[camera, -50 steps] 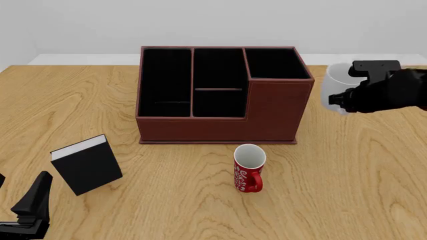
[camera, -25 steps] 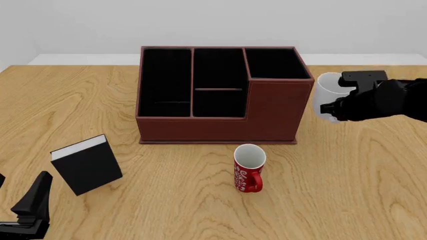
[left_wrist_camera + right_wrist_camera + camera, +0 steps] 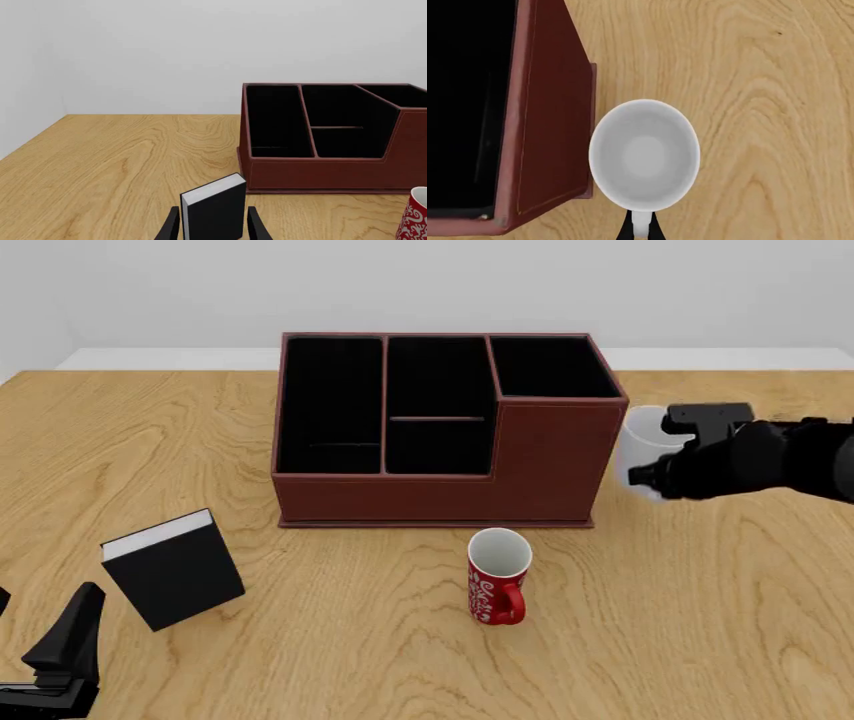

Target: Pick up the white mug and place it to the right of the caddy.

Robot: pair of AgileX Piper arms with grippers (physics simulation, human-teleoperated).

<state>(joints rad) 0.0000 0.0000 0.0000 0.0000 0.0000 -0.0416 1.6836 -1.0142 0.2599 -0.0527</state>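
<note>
The white mug (image 3: 642, 443) hangs upright just right of the caddy (image 3: 441, 435), close to its tall end's wall. My right gripper (image 3: 666, 468) is shut on the mug's handle. In the right wrist view I look down into the white mug (image 3: 644, 155), its handle pinched between the gripper's (image 3: 639, 228) fingers, with the caddy (image 3: 550, 125) right beside it. I cannot tell whether the mug touches the table. My left gripper (image 3: 67, 645) is open and empty at the near left corner.
A red mug with white pattern (image 3: 498, 575) stands in front of the caddy. A black book with white pages (image 3: 174, 568) stands near left, ahead of the left gripper (image 3: 213, 230). It also shows in the left wrist view (image 3: 215, 209).
My right gripper has carried the white mug left and down, closer to the caddy's right wall. The left arm has not moved.
</note>
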